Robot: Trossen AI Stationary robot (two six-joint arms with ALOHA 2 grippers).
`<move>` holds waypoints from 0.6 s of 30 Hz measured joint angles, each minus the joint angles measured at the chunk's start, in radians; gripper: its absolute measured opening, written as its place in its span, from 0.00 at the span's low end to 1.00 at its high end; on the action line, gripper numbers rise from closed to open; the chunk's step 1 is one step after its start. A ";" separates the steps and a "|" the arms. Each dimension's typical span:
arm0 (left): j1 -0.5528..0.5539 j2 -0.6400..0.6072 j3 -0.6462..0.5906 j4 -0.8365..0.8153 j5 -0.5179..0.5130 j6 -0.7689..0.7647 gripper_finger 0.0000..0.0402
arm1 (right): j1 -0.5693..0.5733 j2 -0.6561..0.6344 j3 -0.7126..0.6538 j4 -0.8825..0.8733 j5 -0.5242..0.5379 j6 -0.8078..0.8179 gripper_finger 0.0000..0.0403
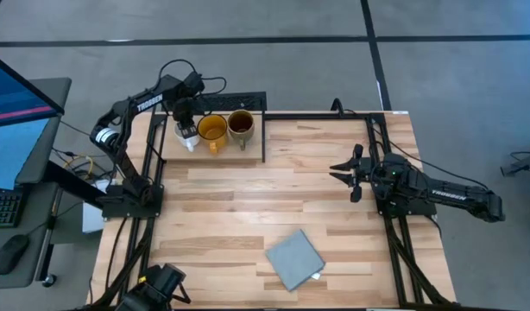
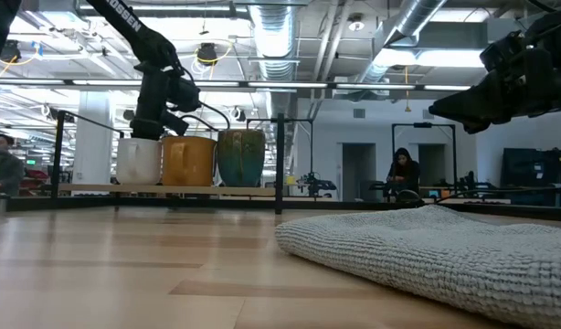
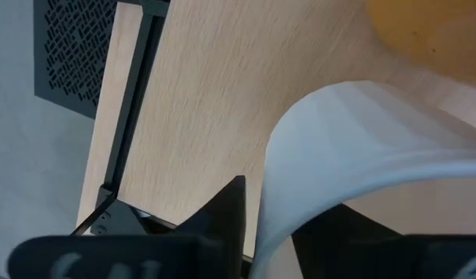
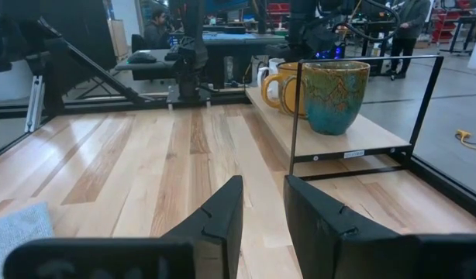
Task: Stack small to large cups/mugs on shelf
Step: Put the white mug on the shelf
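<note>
Three mugs stand in row on shelf (image 1: 248, 154): white mug (image 1: 188, 134), yellow mug (image 1: 212, 130), olive mug (image 1: 240, 125). Left gripper (image 1: 184, 115) clamps white mug's rim (ceramic: rigid, slick, breakable; rim gives surest hold). Right gripper (image 1: 353, 174) idles apart, fingers spread.

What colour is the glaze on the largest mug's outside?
Mottled teal-green largest mug, shading to olive-brown toward the rim; the right wrist view shows it best.

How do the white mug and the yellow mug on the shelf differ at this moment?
The white mug is pale and sits under the left gripper, whose fingers straddle its rim; the yellow mug is orange-yellow and untouched. White stands at the row's end, yellow in the middle. Both stand upright on the shelf.
</note>
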 joint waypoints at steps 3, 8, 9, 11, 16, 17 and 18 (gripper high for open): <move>0.000 0.000 0.000 -0.004 0.001 -0.001 0.22 | 0.000 0.000 0.000 0.000 0.000 0.000 0.29; 0.000 0.000 0.000 -0.011 0.001 -0.001 0.23 | 0.000 0.000 0.000 0.000 0.000 0.000 0.29; 0.000 0.000 0.000 -0.014 0.001 -0.001 0.23 | 0.000 0.000 0.000 0.000 0.000 0.000 0.29; 0.000 0.000 0.000 -0.019 0.001 -0.001 0.23 | 0.000 0.000 0.000 0.000 0.000 0.000 0.29; 0.000 -0.027 0.000 -0.026 0.002 -0.002 0.23 | 0.000 0.000 0.000 0.000 0.000 0.000 0.29; 0.000 -0.040 0.000 -0.026 0.002 -0.002 0.23 | 0.000 0.000 0.000 0.000 0.000 0.000 0.29; 0.000 -0.056 0.000 -0.026 0.002 -0.002 0.23 | 0.000 0.000 0.000 0.000 0.000 0.000 0.29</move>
